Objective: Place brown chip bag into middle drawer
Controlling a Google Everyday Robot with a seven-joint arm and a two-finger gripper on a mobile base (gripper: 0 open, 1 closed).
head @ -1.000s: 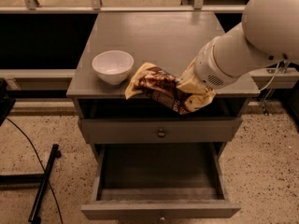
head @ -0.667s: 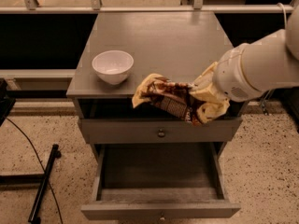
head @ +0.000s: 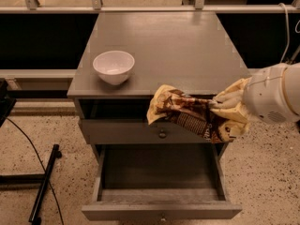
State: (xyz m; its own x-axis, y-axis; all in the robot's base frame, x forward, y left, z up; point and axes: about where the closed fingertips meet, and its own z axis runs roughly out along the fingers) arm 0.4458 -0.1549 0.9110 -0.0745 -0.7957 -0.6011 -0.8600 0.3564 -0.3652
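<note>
Grey surface (head: 187,46) - the cabinet top - carries one white bowl (head: 114,67), upright, near the front-left corner. Claw (head: 221,105) is off it, just past the front-right edge, clamped on the brown chip bag (head: 187,116) above the open middle drawer (head: 159,211).

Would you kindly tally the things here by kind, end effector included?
Crinkled brown foil chip bag: 1, held above the open drawer
White round bowl: 1, on the cabinet top
Grey wooden drawers: 2, upper knobbed drawer shut, middle drawer open
End effector: 1, gripping the bag, front right of cabinet
Total: 5
</note>
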